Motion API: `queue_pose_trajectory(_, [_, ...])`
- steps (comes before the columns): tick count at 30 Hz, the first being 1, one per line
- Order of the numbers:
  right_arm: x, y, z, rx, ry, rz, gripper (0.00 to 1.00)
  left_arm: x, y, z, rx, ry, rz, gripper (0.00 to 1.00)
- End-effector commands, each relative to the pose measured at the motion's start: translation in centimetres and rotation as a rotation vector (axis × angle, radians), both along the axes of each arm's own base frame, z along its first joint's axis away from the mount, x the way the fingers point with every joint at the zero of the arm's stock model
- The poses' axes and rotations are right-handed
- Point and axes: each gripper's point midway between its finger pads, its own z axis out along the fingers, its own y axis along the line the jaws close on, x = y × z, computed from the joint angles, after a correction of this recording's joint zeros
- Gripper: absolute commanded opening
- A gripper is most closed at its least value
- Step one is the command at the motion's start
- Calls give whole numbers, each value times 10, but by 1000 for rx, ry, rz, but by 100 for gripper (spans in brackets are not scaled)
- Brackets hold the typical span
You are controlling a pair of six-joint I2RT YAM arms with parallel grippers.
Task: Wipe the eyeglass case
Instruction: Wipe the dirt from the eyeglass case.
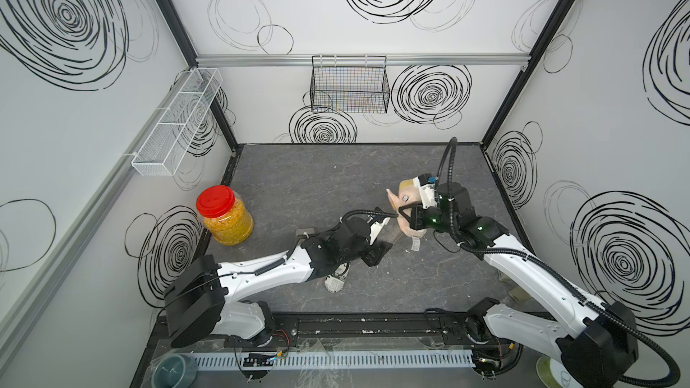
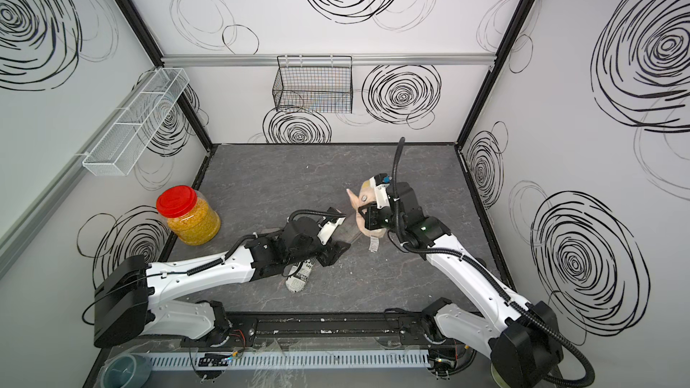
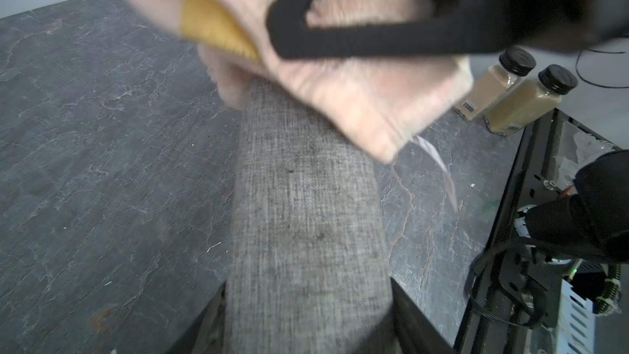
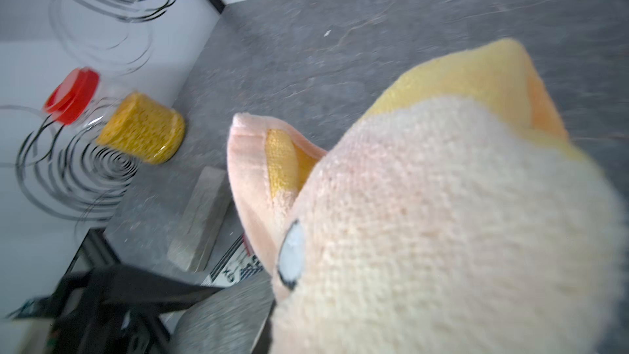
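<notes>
Left end effector (image 3: pixel 308 287) is clamped on the grey woven-fabric eyeglass case (image 3: pixel 306 199), right end effector (image 1: pixel 407 214) grips a peach-and-yellow terry cloth (image 3: pixel 357 103) touching the case's far end.

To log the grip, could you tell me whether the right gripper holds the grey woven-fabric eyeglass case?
No, the left gripper clamps the grey woven-fabric eyeglass case in the left wrist view.

Far end of the grey eyeglass case (image 3: pixel 306 216) hidden under the soft cloth (image 3: pixel 357 103), near end cut off by the picture's edge, cloth fuzzy with blur, red-lid jar (image 4: pixel 143 127) smeared, newspaper-print thing (image 1: pixel 338 282) half under the left arm (image 1: pixel 269 274), bowl (image 1: pixel 158 367) cut off at the bottom edge
</notes>
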Motion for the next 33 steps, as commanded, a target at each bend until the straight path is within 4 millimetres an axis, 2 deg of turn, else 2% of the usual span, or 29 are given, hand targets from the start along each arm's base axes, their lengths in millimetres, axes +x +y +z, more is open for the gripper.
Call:
queue_pose_trajectory(1, [5,-18,1,-19,11,-72,1,8,-9,51,-168,-90,7,54])
queue_pose_trajectory(4, [-15,16,16,86,-8,108,2,8,-11,50,-173,-86,3,54])
queue_pose_trajectory(7, [-48,56,28,119,-57,312,4,9,-13,49,-173,-83,2,54])
queue_pose_trajectory(9, [-61,70,31,149,-56,380,4,8,-14,48,-171,-80,-1,54])
queue_pose_trajectory(11, [-67,77,26,177,-29,424,4,8,-15,49,-174,-80,-2,54])
queue_pose_trajectory(13, [-66,76,18,160,-6,414,4,8,-15,49,-180,-75,-4,54])
queue_pose_trajectory(15, [-53,64,7,100,13,324,3,6,-15,52,-203,-65,-12,54])
queue_pose_trajectory(18, [-22,24,-2,3,38,92,2,5,-11,55,-249,-30,-27,54])
queue_pose_trajectory(20, [-6,-7,0,-10,43,-41,1,1,-7,57,-299,12,-50,54])
queue_pose_trajectory(23, [3,-30,18,42,-16,-102,2,-6,-3,59,-363,84,-105,55])
queue_pose_trajectory(27, [-8,-24,51,136,-152,-27,2,-11,6,60,-437,169,-146,55])
queue_pose_trajectory(31, [-37,3,88,275,-245,185,3,-8,20,69,-546,233,-158,55])
queue_pose_trajectory(33, [-49,12,100,325,-267,244,4,-7,23,74,-577,265,-172,55])
